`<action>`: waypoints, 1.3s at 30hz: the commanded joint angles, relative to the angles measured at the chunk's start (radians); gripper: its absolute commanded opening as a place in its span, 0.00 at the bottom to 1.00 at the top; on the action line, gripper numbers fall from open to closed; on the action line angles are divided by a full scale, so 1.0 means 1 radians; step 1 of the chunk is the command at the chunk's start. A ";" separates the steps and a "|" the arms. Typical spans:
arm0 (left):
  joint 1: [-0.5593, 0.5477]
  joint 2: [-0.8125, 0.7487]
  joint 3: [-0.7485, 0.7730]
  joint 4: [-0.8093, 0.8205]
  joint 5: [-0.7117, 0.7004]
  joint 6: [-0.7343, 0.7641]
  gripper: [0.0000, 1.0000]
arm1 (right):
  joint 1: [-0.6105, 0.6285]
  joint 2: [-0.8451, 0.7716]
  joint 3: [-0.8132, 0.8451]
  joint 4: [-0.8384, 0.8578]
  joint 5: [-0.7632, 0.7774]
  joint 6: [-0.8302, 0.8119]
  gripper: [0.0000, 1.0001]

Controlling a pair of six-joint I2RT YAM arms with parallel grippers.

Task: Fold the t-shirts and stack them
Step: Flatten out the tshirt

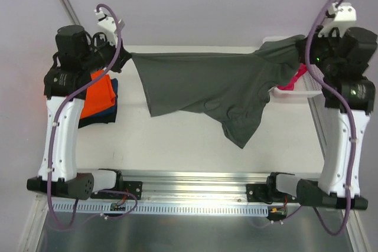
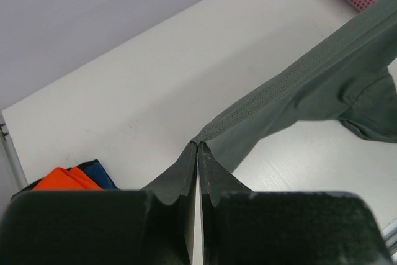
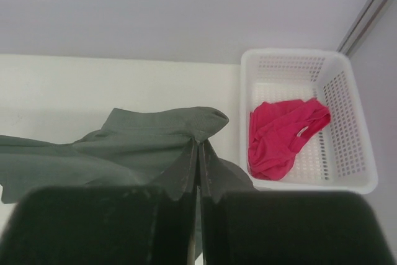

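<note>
Left end effector [image 2: 197, 147] and right end effector [image 3: 198, 145] each clench the dark grey t-shirt [image 1: 207, 81], at its nine and three o'clock ends, stretched over the worktop [image 1: 177, 140]. Spreading step, I'd say; next, lay it flat, unwrinkled.

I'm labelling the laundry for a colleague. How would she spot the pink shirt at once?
At the far right corner of the table stands a white plastic basket. The pink shirt lies crumpled inside it, alone. The grey shirt hangs stretched in the air and the orange shirt sits folded at the left.
</note>
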 commanded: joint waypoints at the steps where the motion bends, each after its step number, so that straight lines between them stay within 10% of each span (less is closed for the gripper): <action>1: 0.011 -0.175 -0.004 0.044 0.063 -0.012 0.00 | 0.002 -0.217 0.036 -0.068 -0.007 -0.027 0.01; 16: 0.011 -0.407 0.042 -0.021 0.094 -0.022 0.00 | 0.003 -0.506 0.150 -0.264 0.151 -0.148 0.00; 26: 0.011 -0.160 0.028 -0.013 0.048 0.053 0.00 | 0.006 -0.302 0.062 -0.003 0.111 -0.185 0.01; 39: 0.019 0.299 -0.049 0.137 0.034 0.100 0.00 | 0.013 0.342 0.114 0.155 -0.065 -0.180 0.01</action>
